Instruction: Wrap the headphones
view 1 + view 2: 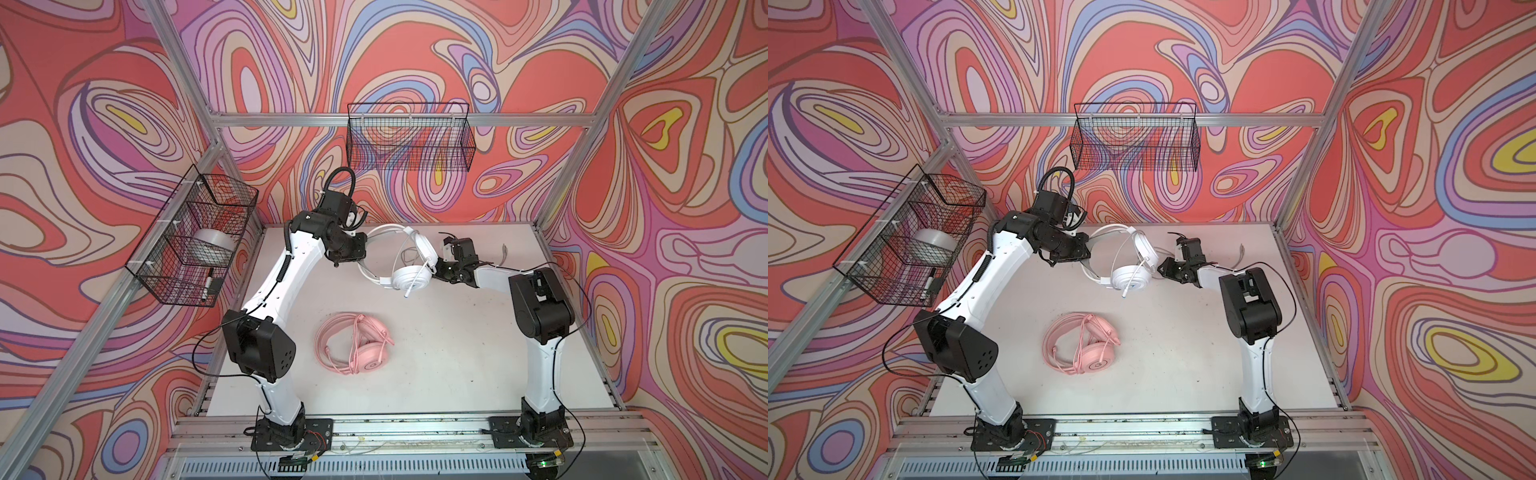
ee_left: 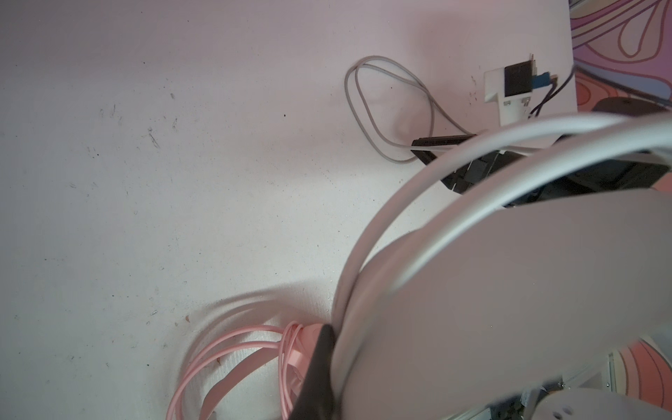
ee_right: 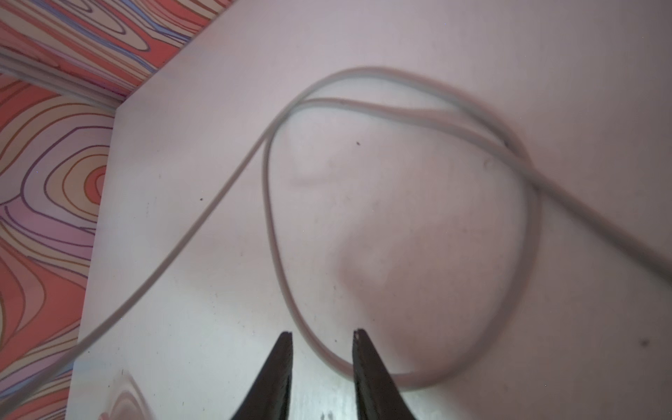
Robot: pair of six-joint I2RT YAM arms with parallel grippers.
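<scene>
White counter (image 1: 457,353): all-pink over-ear headphones (image 1: 353,345) lie flat front-centre, headband arc toward the left arm. White over-ear headphones (image 1: 409,280) are held over the back, long axis left-right, headband clamped in the closed left claw (image 1: 365,251), tips hidden. Right claw (image 3: 322,332), jaws parted, grips nothing; blurred grey-white cable (image 3: 271,203) loops beneath

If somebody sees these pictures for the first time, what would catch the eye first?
Probably the white headset, held up over the rear middle of the table, its headband in the shut left tool. Next the pink headset, lying nearer the front with its cable looped over it. All around, the loud swirling wall pattern in red, pink and blue.
</scene>
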